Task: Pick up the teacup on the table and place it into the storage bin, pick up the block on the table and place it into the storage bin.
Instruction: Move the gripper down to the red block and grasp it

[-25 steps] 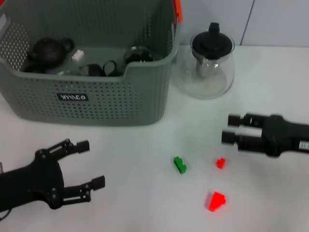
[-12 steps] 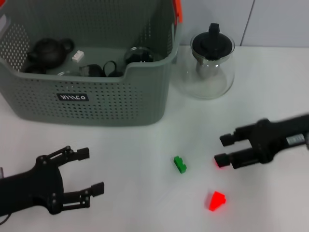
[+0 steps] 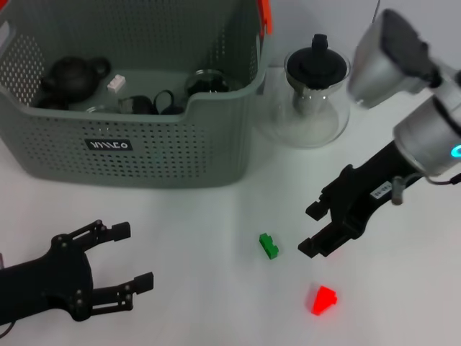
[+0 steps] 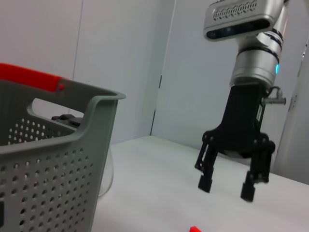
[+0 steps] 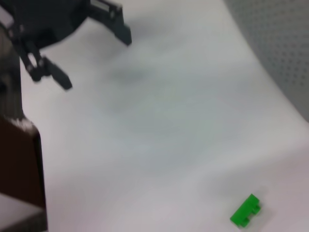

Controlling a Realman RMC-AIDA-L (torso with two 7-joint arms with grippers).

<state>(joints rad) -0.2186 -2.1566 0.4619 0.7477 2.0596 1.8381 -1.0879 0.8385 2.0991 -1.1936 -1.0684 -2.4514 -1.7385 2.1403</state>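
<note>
Head view shows the right gripper (image 3: 315, 229) has swung down and in since a second ago, fingers spread over the small red block's spot — now hidden — green block (image 3: 269, 246) just beside. Left gripper (image 3: 122, 268) idles spread, storage bin (image 3: 137, 155) beyond.

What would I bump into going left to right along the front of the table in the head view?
Left tool → green block → red block.
</note>
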